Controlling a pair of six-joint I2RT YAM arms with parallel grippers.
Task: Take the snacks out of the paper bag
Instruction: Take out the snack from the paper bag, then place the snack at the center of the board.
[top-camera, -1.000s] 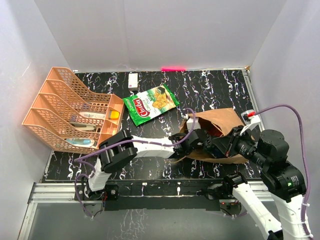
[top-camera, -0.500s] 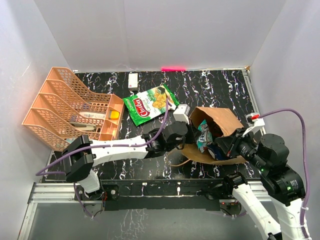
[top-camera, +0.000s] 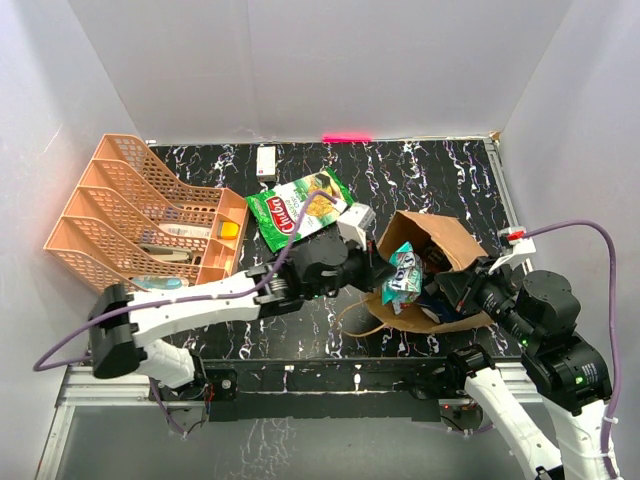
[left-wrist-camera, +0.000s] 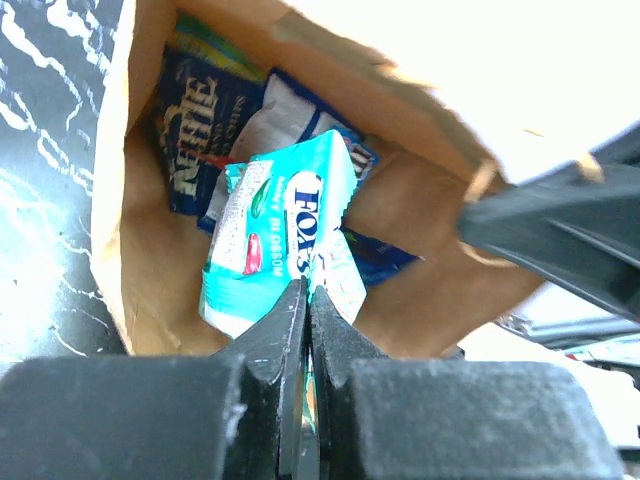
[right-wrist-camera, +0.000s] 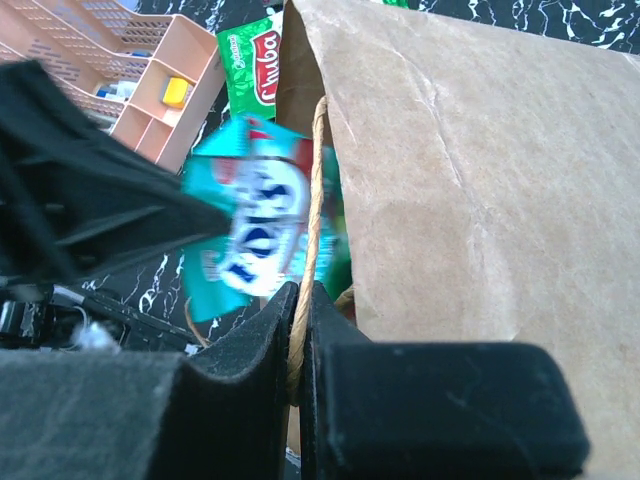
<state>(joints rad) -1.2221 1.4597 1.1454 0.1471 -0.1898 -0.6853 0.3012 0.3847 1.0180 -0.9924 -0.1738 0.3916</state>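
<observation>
The brown paper bag (top-camera: 440, 240) lies on its side at the right, mouth facing left. My left gripper (top-camera: 385, 273) is shut on the teal-white pouch (top-camera: 404, 275) and holds it at the bag's mouth; the left wrist view shows the pouch (left-wrist-camera: 280, 230) pinched between the fingers. Dark blue packets (left-wrist-camera: 205, 145) lie deeper inside the bag (left-wrist-camera: 420, 210). My right gripper (top-camera: 455, 290) is shut on the bag's twisted paper handle (right-wrist-camera: 312, 220) beside the bag wall (right-wrist-camera: 480, 160). A green chip bag with a red logo (top-camera: 300, 210) lies on the table left of the bag.
An orange mesh organiser (top-camera: 140, 220) stands at the left with small items in it. A small white box (top-camera: 266, 161) lies near the back wall. A pink strip (top-camera: 346, 137) marks the table's back edge.
My left arm has drawn back from inside the bag toward the left, bringing the teal-white pouch out to the bag's mouth. My right gripper keeps its hold on the handle.
</observation>
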